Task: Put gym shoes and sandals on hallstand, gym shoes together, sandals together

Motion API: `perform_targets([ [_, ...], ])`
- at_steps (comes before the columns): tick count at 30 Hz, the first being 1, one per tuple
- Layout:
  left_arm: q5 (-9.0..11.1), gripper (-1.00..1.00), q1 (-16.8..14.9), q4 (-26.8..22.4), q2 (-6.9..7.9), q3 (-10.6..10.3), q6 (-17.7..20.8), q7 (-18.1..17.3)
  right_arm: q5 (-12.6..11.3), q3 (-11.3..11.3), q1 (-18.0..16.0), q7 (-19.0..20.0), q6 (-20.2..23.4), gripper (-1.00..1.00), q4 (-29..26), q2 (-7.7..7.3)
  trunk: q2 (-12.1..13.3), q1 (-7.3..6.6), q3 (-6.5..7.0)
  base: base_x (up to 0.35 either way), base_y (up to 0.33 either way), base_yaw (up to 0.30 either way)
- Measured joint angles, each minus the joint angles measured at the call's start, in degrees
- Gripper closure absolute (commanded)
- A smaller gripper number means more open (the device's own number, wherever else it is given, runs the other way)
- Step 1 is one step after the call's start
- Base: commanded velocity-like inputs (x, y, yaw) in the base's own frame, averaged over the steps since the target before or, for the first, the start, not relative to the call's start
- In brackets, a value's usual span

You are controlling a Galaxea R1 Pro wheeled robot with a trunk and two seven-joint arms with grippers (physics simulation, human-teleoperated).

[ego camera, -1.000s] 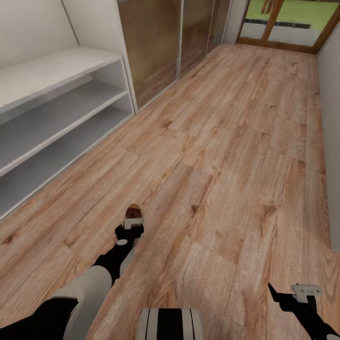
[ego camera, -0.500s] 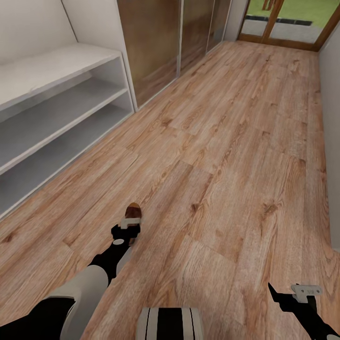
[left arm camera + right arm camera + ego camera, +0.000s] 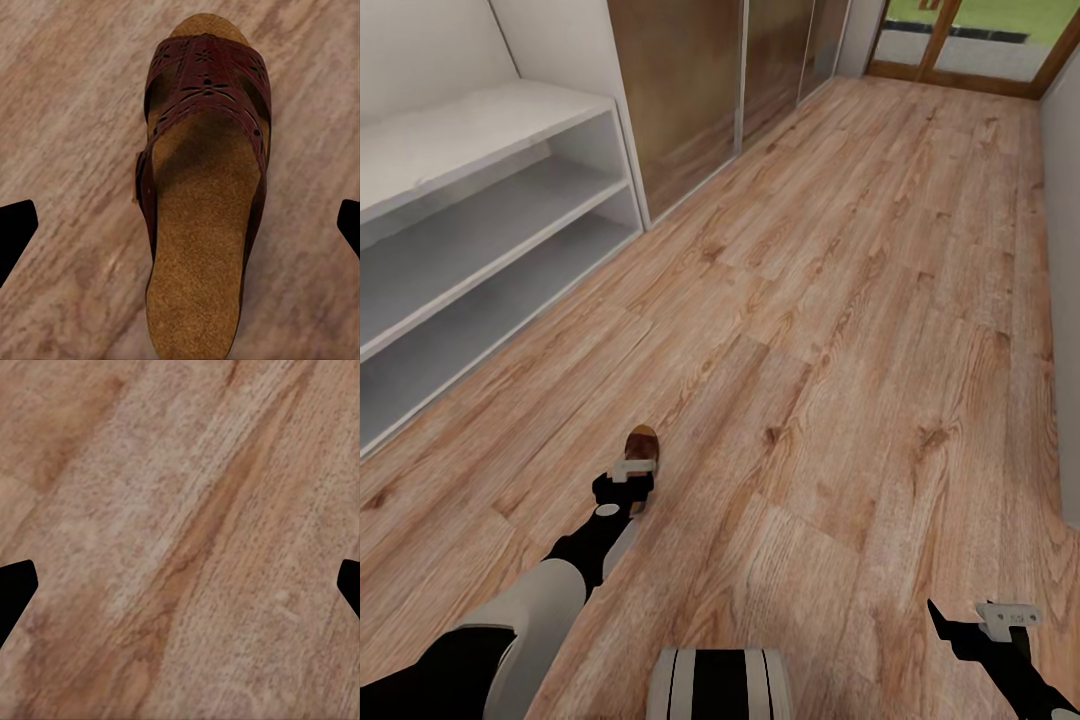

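Left claw [image 3: 628, 482] hides most of sandal [image 3: 201, 195]

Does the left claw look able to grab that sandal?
Probably yes: the left claw hangs right over the sandal, fingers open on either side of it, with nothing between them.

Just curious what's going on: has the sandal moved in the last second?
No. The sandal keeps its place beside the dark knot in the floor; only the camera shifted.
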Motion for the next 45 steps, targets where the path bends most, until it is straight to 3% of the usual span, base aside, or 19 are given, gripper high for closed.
perform_targets([
  [21, -0.24, -1.0, -0.16, -0.05, -0.48, -0.16, 0.04, -0.11, 0.0, 0.0, 0.0, 0.0, 0.0, -1.0, -0.01, -0.01, 0.0, 0.0, -0.25, 0.0, 0.0, 0.0],
  [31, -2.67, -1.0, -0.29, -0.07, -0.39, -0.16, 0.08, -0.11, 0.26, 0.1, -0.01, -0.03, 0.0, -1.0, 0.0, 0.07, 0.0, 0.0, -0.69, 0.0, 0.0, 0.0],
  [45, -3.2, -1.0, -0.32, -0.09, -0.06, -0.12, 0.09, -0.11, 0.42, 0.15, 0.0, -0.05, 0.0, -1.0, 0.0, 0.17, 0.0, 0.0, -0.89, 0.0, 0.0, 0.0],
])
